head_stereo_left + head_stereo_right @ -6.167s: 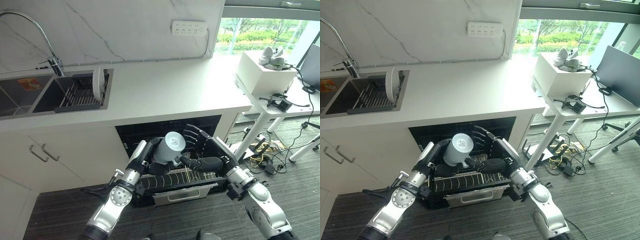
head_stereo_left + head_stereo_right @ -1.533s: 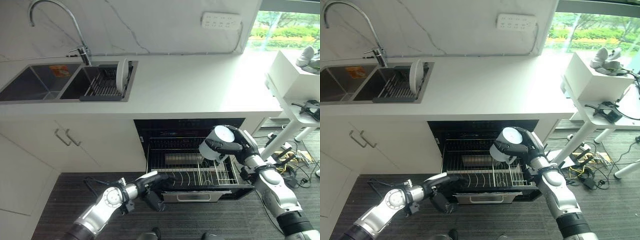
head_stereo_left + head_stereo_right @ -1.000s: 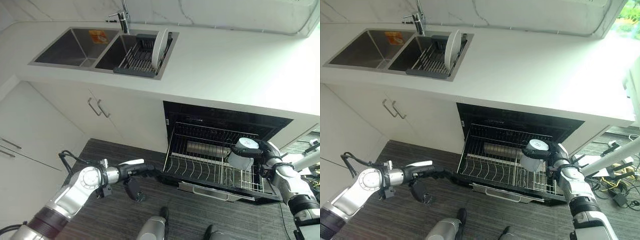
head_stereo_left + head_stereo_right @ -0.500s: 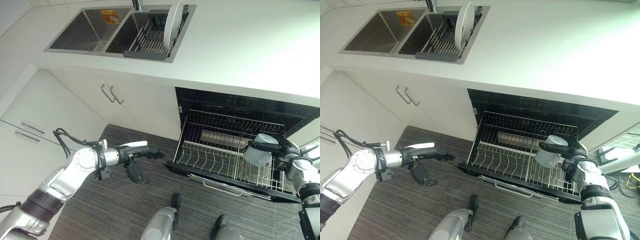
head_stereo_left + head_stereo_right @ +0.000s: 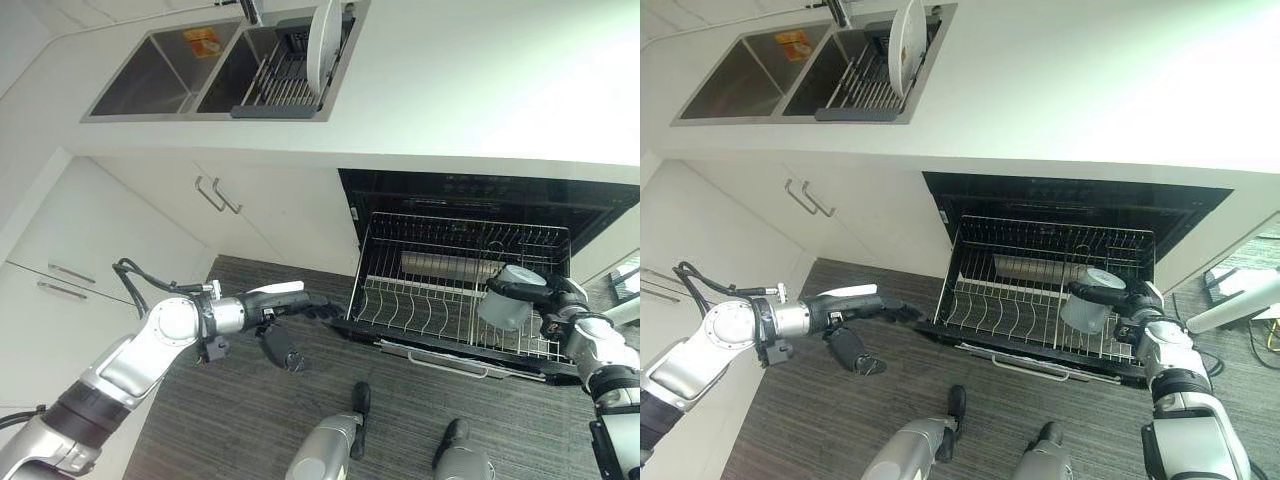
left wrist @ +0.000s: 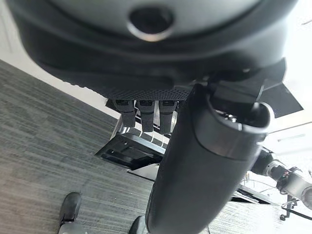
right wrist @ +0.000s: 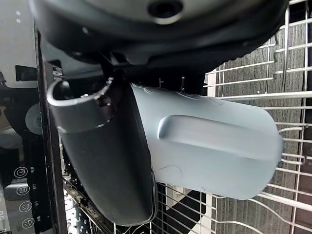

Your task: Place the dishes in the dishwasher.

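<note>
White counter (image 5: 480,90) is spanning the scene; a double steel sink (image 5: 160,75) is sitting in it at the far left. A dark drying rack (image 5: 275,85) is lying in the sink's right-hand basin, and a white plate (image 5: 322,35) is standing on edge in that rack.

Below the counter the dishwasher (image 5: 1080,205) is standing open, its wire rack (image 5: 1040,300) pulled out over the dark plank floor (image 5: 840,420). White cabinet doors with bar handles (image 5: 215,195) are sitting to the left of the opening.

Right hand (image 5: 1118,297) is reaching over the right end of the pulled-out rack, and its fingers are wrapping a pale grey-blue mug (image 5: 1087,300). The mug is lying tilted, rim turned down toward the wires, at the rack's right side, near the front. In the right wrist view the mug (image 7: 209,146) is showing a smooth, matt, slightly tapered body with a raised moulded handle along its side; the thumb (image 7: 105,161) is pressing against it, with the rack wires showing past it. Cannot tell whether the mug is touching the wires.

Left hand (image 5: 300,305) is hanging low over the floor, just off the rack's front left corner, fingers (image 6: 141,117) extended and slack, holding nothing.
</note>
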{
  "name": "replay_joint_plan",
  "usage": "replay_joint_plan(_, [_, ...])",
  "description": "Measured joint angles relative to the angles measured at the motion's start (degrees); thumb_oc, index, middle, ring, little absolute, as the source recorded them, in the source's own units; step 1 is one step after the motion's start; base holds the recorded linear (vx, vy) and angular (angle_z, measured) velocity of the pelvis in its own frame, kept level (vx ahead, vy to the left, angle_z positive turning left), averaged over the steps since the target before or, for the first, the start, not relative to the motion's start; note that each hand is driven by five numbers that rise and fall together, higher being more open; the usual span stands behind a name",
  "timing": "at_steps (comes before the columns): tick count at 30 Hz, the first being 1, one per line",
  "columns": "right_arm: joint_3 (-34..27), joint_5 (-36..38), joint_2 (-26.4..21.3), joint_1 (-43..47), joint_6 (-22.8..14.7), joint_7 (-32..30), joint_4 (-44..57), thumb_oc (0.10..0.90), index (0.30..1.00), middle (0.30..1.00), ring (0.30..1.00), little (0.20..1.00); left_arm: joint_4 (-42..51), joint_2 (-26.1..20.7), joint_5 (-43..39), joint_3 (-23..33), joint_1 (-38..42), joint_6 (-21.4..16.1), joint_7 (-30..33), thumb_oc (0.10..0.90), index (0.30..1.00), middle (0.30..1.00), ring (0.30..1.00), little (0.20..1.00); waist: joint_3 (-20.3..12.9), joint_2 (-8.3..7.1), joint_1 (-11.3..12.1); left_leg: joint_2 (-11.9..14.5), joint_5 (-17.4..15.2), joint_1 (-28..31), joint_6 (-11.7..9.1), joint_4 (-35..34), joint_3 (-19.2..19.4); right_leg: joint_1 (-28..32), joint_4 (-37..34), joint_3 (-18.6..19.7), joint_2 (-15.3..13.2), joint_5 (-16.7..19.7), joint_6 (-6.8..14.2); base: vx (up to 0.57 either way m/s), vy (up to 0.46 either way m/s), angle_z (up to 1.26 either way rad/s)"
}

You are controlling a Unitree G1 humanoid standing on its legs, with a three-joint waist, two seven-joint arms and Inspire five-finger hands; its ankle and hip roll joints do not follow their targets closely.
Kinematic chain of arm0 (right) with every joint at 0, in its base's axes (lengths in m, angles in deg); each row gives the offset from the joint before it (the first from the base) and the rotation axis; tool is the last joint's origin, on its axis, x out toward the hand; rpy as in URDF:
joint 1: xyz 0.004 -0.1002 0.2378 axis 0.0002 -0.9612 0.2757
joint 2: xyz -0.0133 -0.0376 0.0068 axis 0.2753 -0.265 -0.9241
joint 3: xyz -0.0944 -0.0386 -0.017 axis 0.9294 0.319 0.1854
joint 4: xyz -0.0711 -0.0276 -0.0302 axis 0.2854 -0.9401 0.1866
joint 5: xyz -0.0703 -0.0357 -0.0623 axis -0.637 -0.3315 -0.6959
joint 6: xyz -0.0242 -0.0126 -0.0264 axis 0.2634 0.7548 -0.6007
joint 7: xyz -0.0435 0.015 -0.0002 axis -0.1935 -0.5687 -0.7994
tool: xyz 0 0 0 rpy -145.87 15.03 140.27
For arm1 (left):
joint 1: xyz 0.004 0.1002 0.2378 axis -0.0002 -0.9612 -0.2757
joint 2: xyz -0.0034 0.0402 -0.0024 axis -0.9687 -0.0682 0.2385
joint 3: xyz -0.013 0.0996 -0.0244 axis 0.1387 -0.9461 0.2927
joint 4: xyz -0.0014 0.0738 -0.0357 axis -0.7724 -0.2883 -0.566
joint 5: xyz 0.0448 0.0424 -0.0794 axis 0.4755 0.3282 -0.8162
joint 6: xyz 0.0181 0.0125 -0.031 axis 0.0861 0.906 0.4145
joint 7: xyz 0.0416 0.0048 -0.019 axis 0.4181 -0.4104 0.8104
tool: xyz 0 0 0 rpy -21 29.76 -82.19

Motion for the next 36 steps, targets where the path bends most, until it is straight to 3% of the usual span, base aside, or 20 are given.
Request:
replay_joint_plan(5, [0.46, -2.38, 1.11, -0.09, -1.02, -1.19, -0.24, 0.4, 0.3, 0.3, 0.3, 0.3, 0.12, 0.01, 0.08, -0.2, 0.74, 0.02, 0.45, 0.8, 0.9, 0.9, 0.9, 0.9, 0.0, 0.0, -0.51, 0.05, 0.04, 0.18, 0.0, 0.11, 0.22, -0.03, 0.37, 0.34, -0.01, -0.01, -0.02, 0.01, -0.008, -0.01])
replay_joint_plan(9, [0.6, -2.96, 1.86, 0.93, -4.16, -0.82, -1.97, 0.4, 0.3, 0.3, 0.3, 0.3, 0.68, -0.01, 0.21, -1.29, 2.21, 0.03, 2.12, 0.8, 0.9, 0.9, 0.9, 0.9, 0.02, 0.01, -0.63, 0.22, 0.52, -1.01, -0.05, 0.06, 0.67, -2.15, 1.47, 1.24, -0.01, -0.17, -0.15, -0.08, -0.015, -0.07])
replay_joint_plan(18, [4.98, -7.47, 1.54, 10.68, -8.85, -1.57, -2.26, 0.4, 0.3, 0.3, 0.3, 0.3, -0.23, -0.43, 2.74, -10.42, 20.25, -1.59, 5.34, 0.8, 0.9, 0.9, 0.9, 0.9, 5.33, -0.5, -2.08, 1.58, 2.9, -7.22, -1.24, 0.28, 0.45, -9.99, 4.29, 2.85, 1.64, -0.06, -1.75, -0.09, -0.022, -0.03])
replay_joint_plan(25, [8.53, -13.07, 1.61, 15.93, -10.41, -4.83, -1.85, 0.4, 0.3, 0.3, 0.3, 0.3, -1.32, -0.37, 6.83, -18.78, 32.5, -2.83, 4.15, 0.8, 0.9, 0.9, 0.9, 0.9, 9.19, -0.94, -2.84, 2.35, 3.67, -9.71, -1.3, 1.18, -0.83, -11.54, 4.33, 3.37, 3.28, 0.5, -2.26, -0.07, -0.04, 0.04])
replay_joint_plan(31, [10.48, -15.93, 2.13, 17.86, -10.35, -7.79, -2.66, 0.4, 0.3, 0.3, 0.3, 0.3, -1.76, 0.26, 7.5, -21.13, 33.7, -2.7, 4.03, 0.8, 0.9, 0.9, 0.9, 0.9, 9.56, -1.29, -2.78, 2.36, 4.05, -10.28, -1.28, 1.09, -1.11, -11.97, 4.19, 3.22, 3.41, 0.93, -2.85, -0.06, -0.003, 0.03])
replay_joint_plan(33, [10.56, -16.33, 2.93, 18.56, -10.36, -8.91, -3.74, 0.8, 0.9, 0.9, 0.9, 0.9, -1.89, 0.61, 8.45, -21.14, 33.72, -2.67, 4.01, 0.8, 0.9, 0.9, 0.9, 0.9, 9.56, -1.29, -2.78, 2.37, 4.07, -10.27, -1.3, 1.1, -1.11, -11.97, 4.17, 3.22, 3.41, 0.95, -2.86, -0.04, 0.024, 0.0])
replay_joint_plan(36, [10.58, -16.23, 4.21, 18.59, -10.25, -9.88, -4.11, 0.8, 0.9, 0.9, 0.9, 0.9, -2.07, 2.2, 9.76, -21.14, 33.83, -2.56, 3.99, 0.8, 0.9, 0.9, 0.9, 0.9, 9.56, -1.28, -2.81, 2.38, 4.09, -10.32, -1.31, 1.01, -1.04, -12.0, 3.89, 3.25, 3.42, 0.9, -2.51, -0.03, 0.015, -0.01])
